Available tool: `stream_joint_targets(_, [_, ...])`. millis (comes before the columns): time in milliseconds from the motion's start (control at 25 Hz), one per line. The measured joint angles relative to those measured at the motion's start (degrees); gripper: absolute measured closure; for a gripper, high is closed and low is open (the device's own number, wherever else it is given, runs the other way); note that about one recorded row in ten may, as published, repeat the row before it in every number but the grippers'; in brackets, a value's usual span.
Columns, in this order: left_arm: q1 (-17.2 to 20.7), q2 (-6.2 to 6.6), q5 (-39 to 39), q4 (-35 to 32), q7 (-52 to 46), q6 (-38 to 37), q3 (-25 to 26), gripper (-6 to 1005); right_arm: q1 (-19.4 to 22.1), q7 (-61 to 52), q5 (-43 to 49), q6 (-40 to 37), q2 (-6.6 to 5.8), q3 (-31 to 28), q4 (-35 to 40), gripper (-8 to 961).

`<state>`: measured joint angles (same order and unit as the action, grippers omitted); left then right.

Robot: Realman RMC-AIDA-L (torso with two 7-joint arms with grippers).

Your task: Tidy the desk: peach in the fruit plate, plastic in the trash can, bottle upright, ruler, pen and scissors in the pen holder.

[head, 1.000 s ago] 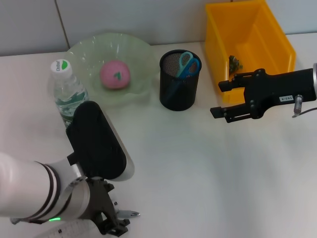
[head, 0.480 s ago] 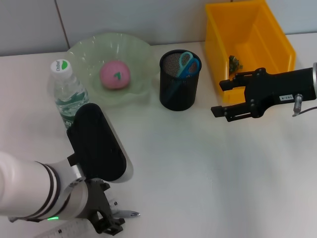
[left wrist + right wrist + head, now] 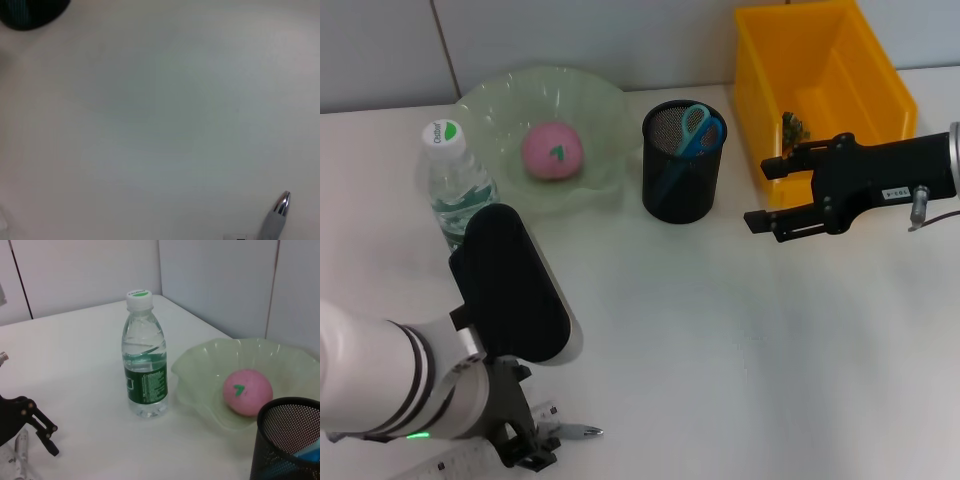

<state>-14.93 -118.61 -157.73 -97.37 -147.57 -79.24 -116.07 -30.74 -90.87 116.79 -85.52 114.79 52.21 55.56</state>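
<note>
Left hand (image 3: 525, 450) meets one pen (image 3: 575, 432) (one ruler (image 3: 470, 462) beside).

The left arm (image 3: 380, 385) is mostly glossy white plastic with a couple of thin black rings around the wrist, plus a tiny green light glowing on the underside. There's a big matte black rounded block (image 3: 508, 285) bolted on top of the wrist, sitting on a white base. The left gripper (image 3: 525, 445) is black metal linkage, kinda skeletal, with small screws. The right arm (image 3: 910, 170) is all black and boxy, with a little white label with print too small to read, a silver cylinder-shaped fitting and a thin cable looping off it. The right gripper (image 3: 765, 195) has flat black fingers on hinged bars.
</note>
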Motion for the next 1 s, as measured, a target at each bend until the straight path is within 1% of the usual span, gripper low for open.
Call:
stream_joint_targets(360, [-0.3, -0.01, 0.0, 0.0, 0.0, -0.2, 0.0, 276, -0.1, 0.0, 0.0, 0.3, 0.00, 0.0, -0.1, 164])
stream_joint_targets(520, [-1.0, 0.05, -0.1, 0.3, 0.3, -1.0, -0.3, 277, -0.2, 0.0, 0.0, 0.6, 0.00, 0.0, -0.1, 164])
stream_joint_targets(1000, [-0.9, -0.04, 0.6, 0.4, 1.5, -1.7, -0.5, 292, -0.6, 0.0, 0.0, 0.6, 0.24, 0.0, 0.1, 165])
